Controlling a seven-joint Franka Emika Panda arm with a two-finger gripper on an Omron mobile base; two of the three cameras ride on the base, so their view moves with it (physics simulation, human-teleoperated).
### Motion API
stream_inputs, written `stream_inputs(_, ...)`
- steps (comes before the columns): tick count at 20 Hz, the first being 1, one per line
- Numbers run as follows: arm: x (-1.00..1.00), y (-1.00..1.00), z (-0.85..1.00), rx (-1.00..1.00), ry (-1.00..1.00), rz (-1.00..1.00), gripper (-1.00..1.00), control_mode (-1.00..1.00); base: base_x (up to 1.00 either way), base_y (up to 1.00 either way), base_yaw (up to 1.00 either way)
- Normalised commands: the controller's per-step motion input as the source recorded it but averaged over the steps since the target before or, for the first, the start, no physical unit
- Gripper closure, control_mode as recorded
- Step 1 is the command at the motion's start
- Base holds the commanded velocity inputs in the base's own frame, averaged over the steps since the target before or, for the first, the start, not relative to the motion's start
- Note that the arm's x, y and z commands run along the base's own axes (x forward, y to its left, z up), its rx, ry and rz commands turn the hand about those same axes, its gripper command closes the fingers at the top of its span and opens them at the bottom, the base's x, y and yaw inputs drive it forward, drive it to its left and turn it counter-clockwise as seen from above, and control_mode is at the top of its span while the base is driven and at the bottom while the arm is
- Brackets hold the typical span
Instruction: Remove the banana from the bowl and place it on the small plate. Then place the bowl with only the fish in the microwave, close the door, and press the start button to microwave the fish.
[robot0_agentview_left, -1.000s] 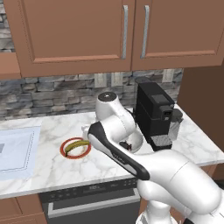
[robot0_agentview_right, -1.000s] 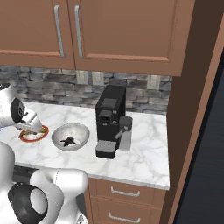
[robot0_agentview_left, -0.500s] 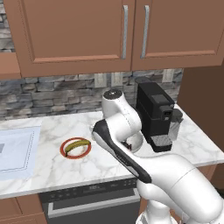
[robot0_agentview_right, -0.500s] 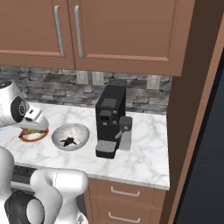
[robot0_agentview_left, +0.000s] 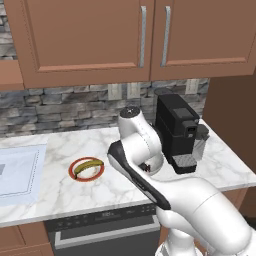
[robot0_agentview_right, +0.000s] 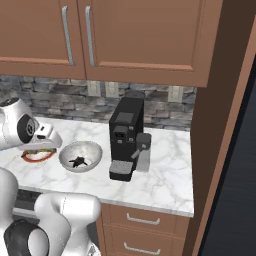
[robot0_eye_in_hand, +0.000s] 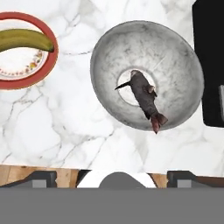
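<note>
So the banana (robot0_agentview_left: 88, 167) is already lying across the small plate (robot0_agentview_left: 86, 169), out of the bowl (robot0_eye_in_hand: 146, 74). Taking the bowl as the reference point: it sits on the marble counter (robot0_agentview_right: 165, 172) with just the fish (robot0_eye_in_hand: 144, 96) in its middle, tail end resting up the bowl's wall. The plate is just beside the bowl on one side, not touching, and the black coffee machine (robot0_agentview_right: 124, 138) stands close on the other side. The hand camera looks straight down over the bowl, so the gripper is above it, and the fingers are apart. Nothing is visibly held.
</note>
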Motion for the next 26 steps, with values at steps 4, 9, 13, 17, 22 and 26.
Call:
stream_inputs(4,0.3,0.0,-0.33,-0.01,0.0,0.12,-1.0,-1.0,0.0,0.0,0.0)
stream_inputs(9,0.43,0.0,-0.35,-0.01,0.06,0.1,-1.0,-1.0,0.0,0.0,0.0)
stream_inputs(13,0.38,0.0,-0.33,-0.02,0.09,0.07,-1.0,-1.0,0.0,0.0,0.0)
stream_inputs(17,0.3,0.0,-0.27,-0.03,0.08,0.04,-1.0,-1.0,0.0,0.0,0.0)
stream_inputs(22,0.21,0.04,-0.27,-0.08,0.07,0.01,-1.0,-1.0,0.0,0.0,0.0)
stream_inputs(26,0.18,0.14,-0.28,-0.12,0.03,0.0,-1.0,-1.0,0.0,0.0,0.0)
